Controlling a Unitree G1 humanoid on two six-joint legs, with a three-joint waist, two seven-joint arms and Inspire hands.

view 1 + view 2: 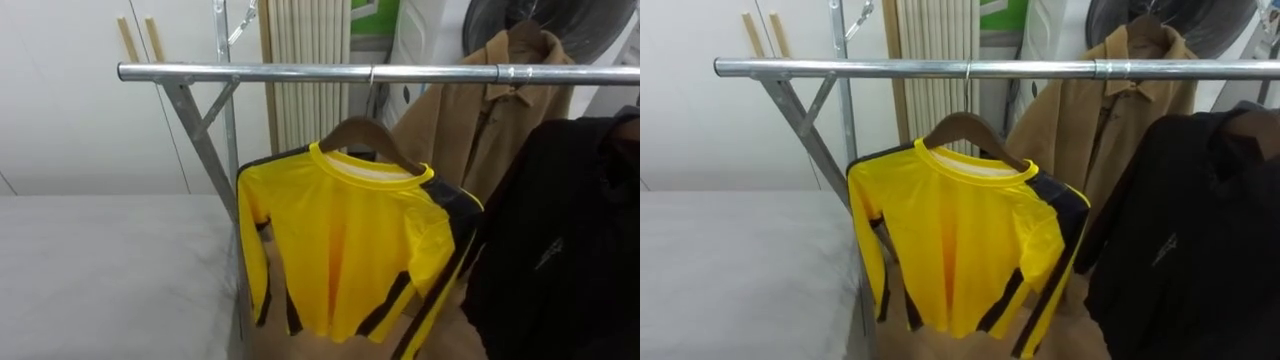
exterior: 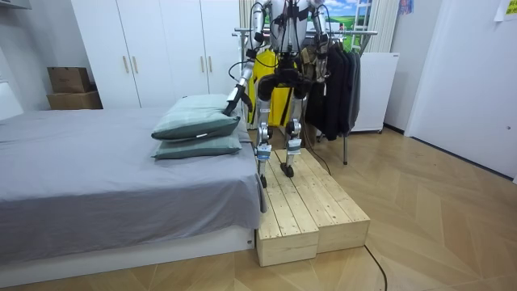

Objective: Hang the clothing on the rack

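A yellow long-sleeved shirt [image 1: 340, 250] with black side stripes hangs on a wooden hanger [image 1: 365, 130]. The hanger's hook is over the metal rail [image 1: 300, 72] of a clothes rack. No hand touches the shirt. In the room view I stand on a wooden platform [image 2: 311, 210], facing the rack, with the yellow shirt [image 2: 262, 85] just in front of me. My left hand [image 2: 233, 101] hangs low at my side, near the pillows, too small to read.
A brown coat [image 1: 480, 120] and a black garment [image 1: 560, 250] hang on the rail to the right of the shirt. A grey bed [image 1: 100, 270] lies to my left, with two green pillows [image 2: 198, 121] on it. White wardrobes stand behind the bed.
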